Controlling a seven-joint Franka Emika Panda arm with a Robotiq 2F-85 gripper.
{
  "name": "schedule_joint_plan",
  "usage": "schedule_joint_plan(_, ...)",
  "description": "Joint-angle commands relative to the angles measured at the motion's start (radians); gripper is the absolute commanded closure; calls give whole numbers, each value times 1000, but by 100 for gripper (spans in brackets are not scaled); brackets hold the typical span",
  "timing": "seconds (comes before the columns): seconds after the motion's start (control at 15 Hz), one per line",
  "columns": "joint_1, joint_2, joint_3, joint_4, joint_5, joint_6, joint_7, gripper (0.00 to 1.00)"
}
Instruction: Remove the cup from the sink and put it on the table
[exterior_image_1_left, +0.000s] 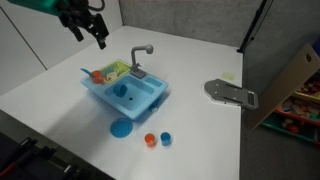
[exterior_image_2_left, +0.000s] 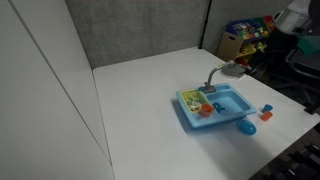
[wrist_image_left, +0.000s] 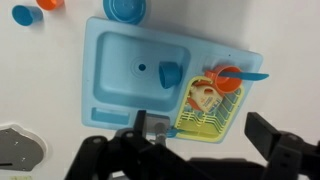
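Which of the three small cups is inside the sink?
The light-blue cup in the basin of the sink; the orange cup and the other blue cup stand outside it on the table.

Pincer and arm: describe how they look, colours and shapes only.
The pincer is matte black, with two blocky, angular fingers built of jointed links. The arm section above it shows teal-green in an exterior view. No markings can be made out at this size.

You have a grey partition wall (exterior_image_1_left: 190, 18) (exterior_image_2_left: 140, 30) at the back in both exterior views. In an exterior view a white panel (exterior_image_2_left: 40, 90) stands at one side, and colourful boxes (exterior_image_2_left: 243, 40) fill the far corner. In an exterior view a brown cardboard sheet (exterior_image_1_left: 292, 85) stands tilted. The light is soft and even.
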Motion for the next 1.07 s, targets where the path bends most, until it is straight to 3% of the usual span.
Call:
schedule_joint_plan(0.0, 6, 83, 13, 34, -13, 80, 15, 0)
schedule_joint_plan(0.27, 6, 144, 16, 43, -15, 156, 16, 0)
schedule_joint_plan(0.4, 5, 142, 16, 53, 9, 102, 2, 0)
schedule_joint_plan(0.47, 4, 137, 16, 24, -1, 144, 2, 0)
schedule_joint_plan(1.0, -6, 167, 7, 36, -3, 154, 6, 0)
